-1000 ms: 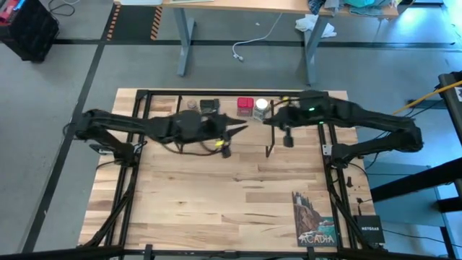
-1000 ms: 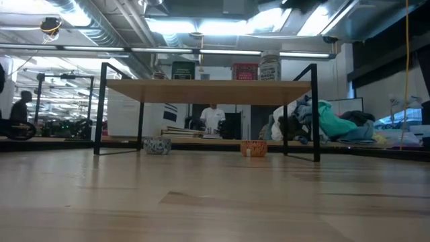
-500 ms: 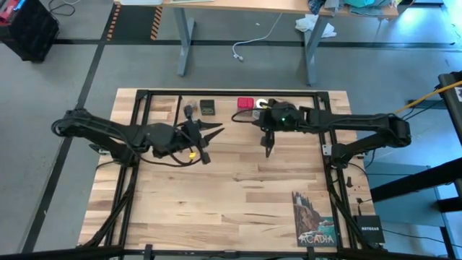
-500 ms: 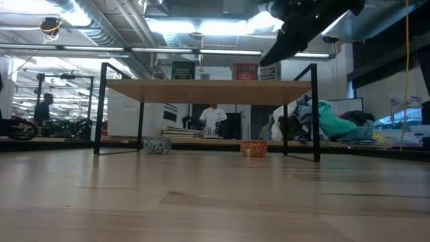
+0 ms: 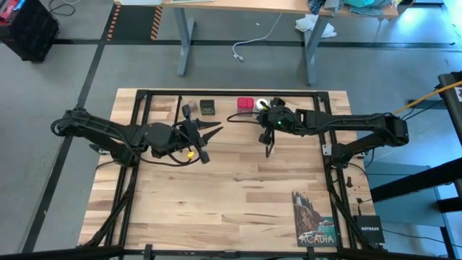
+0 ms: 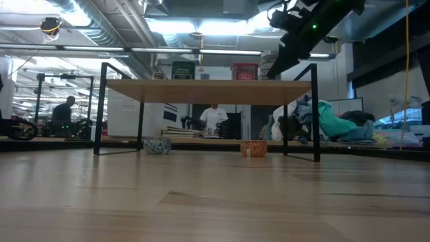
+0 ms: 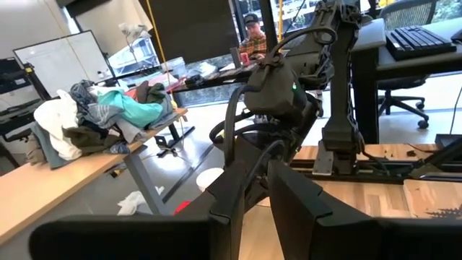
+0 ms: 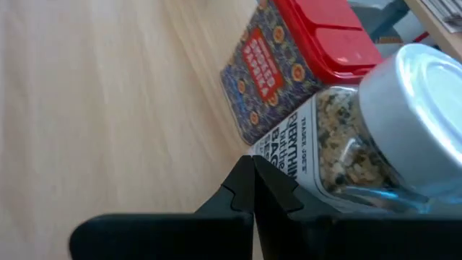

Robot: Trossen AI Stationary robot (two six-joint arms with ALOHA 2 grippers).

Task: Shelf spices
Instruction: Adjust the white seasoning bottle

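Tabletop's twelve o'clock shelf now carries all four spices; my right end effector, pinched empty, has come down to the white-capped jar.

Your surface is pale butcher-block wood with a smooth, faintly satin sheen. The shelf has a light matt wood plank on thin black metal legs. You see the red tin as painted metal with a glossy red lid and printed sides. The jar is clear, glassy, paper-labelled, with a smooth white plastic cap. The right end effector fingers look like matt black plastic.
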